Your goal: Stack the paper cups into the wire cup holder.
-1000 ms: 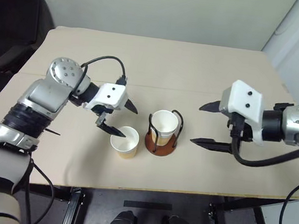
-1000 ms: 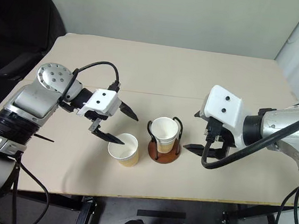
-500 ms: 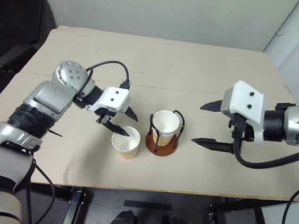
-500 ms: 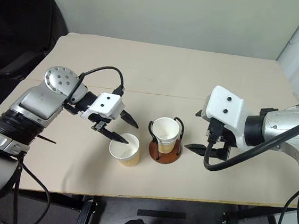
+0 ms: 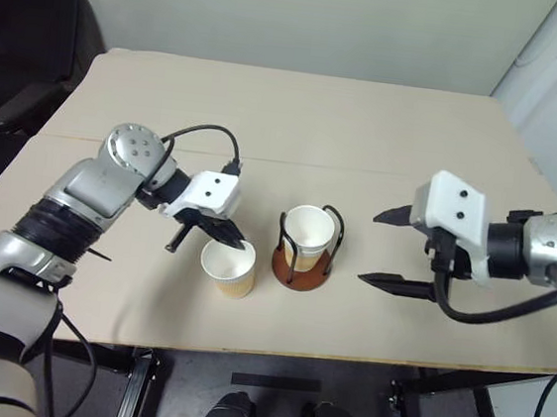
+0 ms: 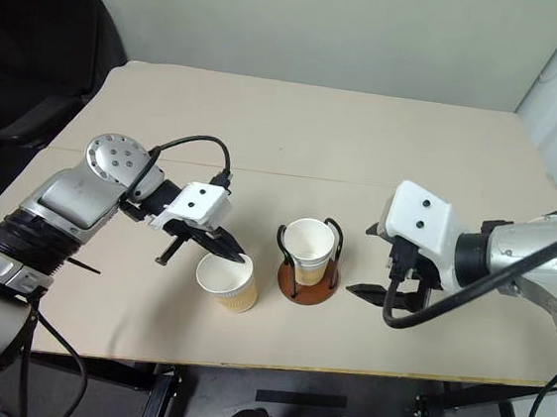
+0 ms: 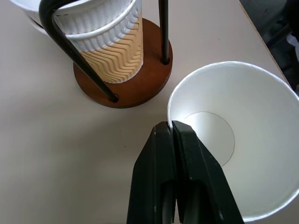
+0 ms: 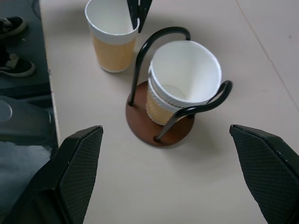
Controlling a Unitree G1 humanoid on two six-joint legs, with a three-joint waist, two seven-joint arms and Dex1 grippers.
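One paper cup (image 5: 229, 269) stands on the table just left of the wire cup holder (image 5: 285, 267). My left gripper (image 5: 238, 243) is shut on this cup's far-right rim, one finger inside the wall and one outside, as the left wrist view shows at the fingertips (image 7: 163, 133). Two more paper cups (image 8: 184, 77) sit nested inside the holder between its black wire loops (image 8: 154, 39). My right gripper (image 5: 369, 246) hangs open to the right of the holder, a short way off, holding nothing.
The tan table (image 5: 367, 128) stretches wide behind the holder. Its front edge (image 5: 273, 352) lies close to the cups. A black chair (image 5: 28, 33) stands off the table's far left corner.
My left gripper has shut on the loose cup's rim; a second ago it stood open over that rim. The right gripper has stayed open in about the same place.
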